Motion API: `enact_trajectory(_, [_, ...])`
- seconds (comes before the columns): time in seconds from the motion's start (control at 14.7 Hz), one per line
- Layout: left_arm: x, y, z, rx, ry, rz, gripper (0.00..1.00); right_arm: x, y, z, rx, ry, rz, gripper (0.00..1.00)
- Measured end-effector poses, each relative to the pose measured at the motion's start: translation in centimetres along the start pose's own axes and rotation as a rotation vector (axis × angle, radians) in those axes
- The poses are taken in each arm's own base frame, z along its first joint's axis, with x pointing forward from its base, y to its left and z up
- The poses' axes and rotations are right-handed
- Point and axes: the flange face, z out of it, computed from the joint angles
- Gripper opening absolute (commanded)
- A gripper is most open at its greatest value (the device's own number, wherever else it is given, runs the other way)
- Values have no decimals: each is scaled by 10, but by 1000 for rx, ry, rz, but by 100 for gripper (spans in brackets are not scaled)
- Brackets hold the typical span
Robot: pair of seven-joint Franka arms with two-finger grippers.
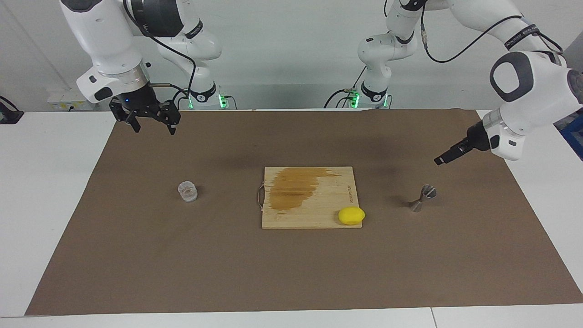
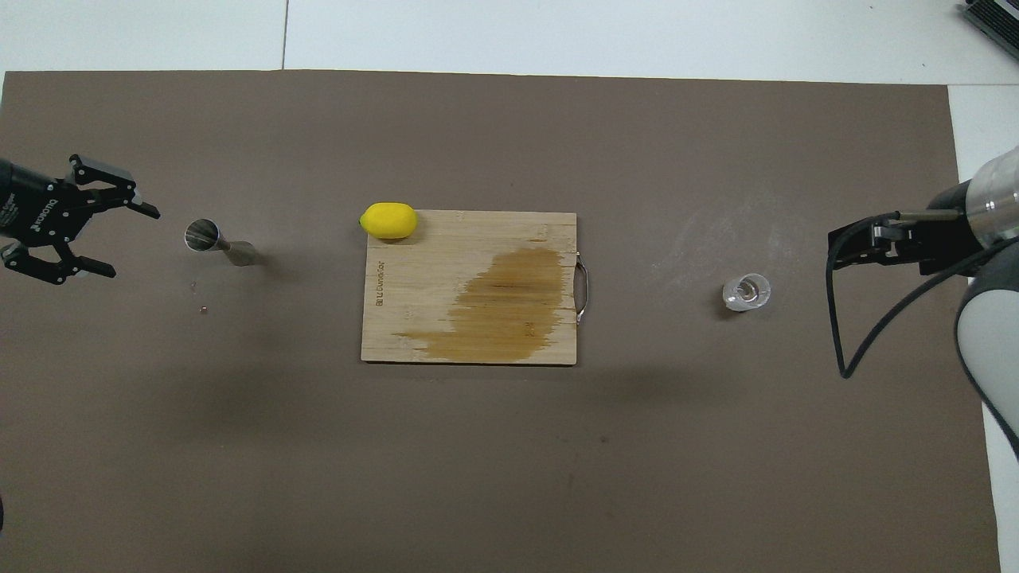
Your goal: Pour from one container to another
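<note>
On the mat (image 1: 136,255) we see a board (image 1: 309,214) at the middle. Our left gripper (image 2: 119,239), fingers spread, hangs beside the jigger (image 1: 421,198); a careless sweep may tip it. Our right gripper (image 1: 148,122), released, waits, well apart from the cup (image 1: 187,191).

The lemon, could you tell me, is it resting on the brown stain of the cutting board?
No, the lemon sits at a corner of the cutting board, apart from the brown stain.
</note>
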Motion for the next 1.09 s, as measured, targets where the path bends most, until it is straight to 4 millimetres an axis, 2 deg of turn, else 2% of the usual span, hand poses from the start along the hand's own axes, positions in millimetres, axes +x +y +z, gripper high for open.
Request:
enact_trajectory(0.14, [28, -10, 10, -91, -58, -143, 100, 0, 0, 0, 0, -1, 0, 99])
enact_trajectory(0.34, [64, -37, 13, -218, -141, -320, 100, 0, 0, 1, 0, -2, 0, 99])
enact_trajectory(0.47, [81, -59, 21, -302, -206, -418, 100, 0, 0, 1, 0, -2, 0, 99])
enact_trajectory(0.61, [92, -81, 39, -387, -266, -522, 100, 0, 0, 1, 0, -3, 0, 99])
enact_trajectory(0.81, [91, -113, 72, -548, -388, -680, 100, 0, 0, 2, -1, -4, 0, 99])
enact_trajectory(1.09, [64, -148, 104, -694, -528, -839, 100, 0, 0, 2, -1, -5, 0, 99])
